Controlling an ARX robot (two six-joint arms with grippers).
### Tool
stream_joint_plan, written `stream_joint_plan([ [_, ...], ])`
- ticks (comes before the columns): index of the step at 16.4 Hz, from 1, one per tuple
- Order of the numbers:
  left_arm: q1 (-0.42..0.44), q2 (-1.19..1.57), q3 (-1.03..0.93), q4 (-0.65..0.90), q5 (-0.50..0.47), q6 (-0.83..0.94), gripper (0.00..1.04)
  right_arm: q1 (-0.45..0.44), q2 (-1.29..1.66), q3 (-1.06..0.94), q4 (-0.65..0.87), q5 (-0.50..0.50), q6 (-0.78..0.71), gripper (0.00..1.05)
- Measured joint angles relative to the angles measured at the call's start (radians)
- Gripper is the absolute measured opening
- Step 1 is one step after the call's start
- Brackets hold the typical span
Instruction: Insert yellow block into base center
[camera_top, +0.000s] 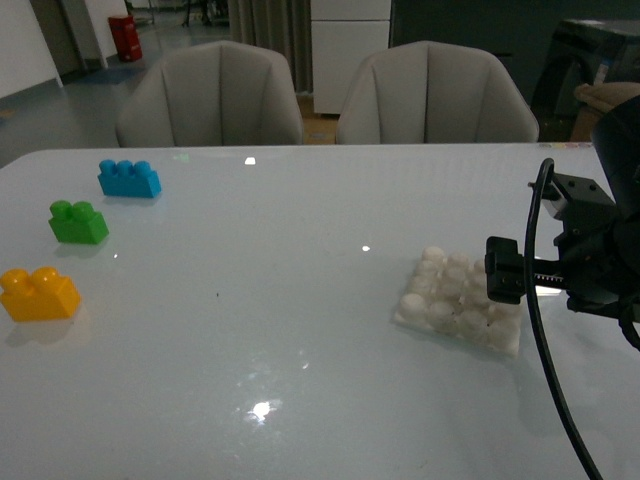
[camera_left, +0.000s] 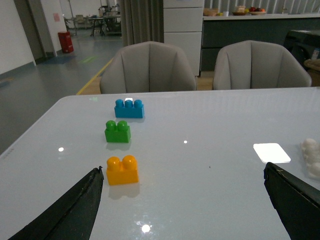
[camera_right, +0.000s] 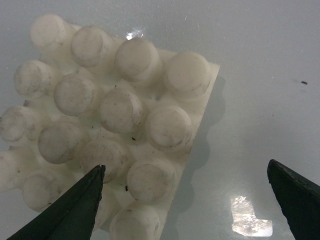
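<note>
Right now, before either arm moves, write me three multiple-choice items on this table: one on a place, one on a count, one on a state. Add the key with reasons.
1. Which brick in the row lies nearest the robot?
A. blue
B. green
C. yellow

2. How many bricks lie on the table?
A. two
B. three
C. five

3. The right gripper is:
A. shut on a brick
B. open over the base
C. shut on the base

Key:
1 C: the yellow block lies lowest in the front view, nearer than the green brick and the blue brick.
2 B: only those three bricks show.
3 B: its fingers stand wide apart, with the base's studs below them.
</note>
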Motion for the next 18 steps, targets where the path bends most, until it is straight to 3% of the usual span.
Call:
stream_joint_plan([
  [10,0.000,0.000,0.000,0.000,0.000,0.000,0.98,0.008,0.103,0.117,-0.023,-0.047,0.077,0.98],
  [13,0.000,0.000,0.000,0.000,0.000,0.000,0.98,0.036,0.115,0.112,0.026,-0.014,0.021,0.98],
  [18,0.000,0.000,0.000,0.000,0.000,0.000,0.98,0.093,0.123,0.107,0.058,-0.041,-0.020,0.98],
])
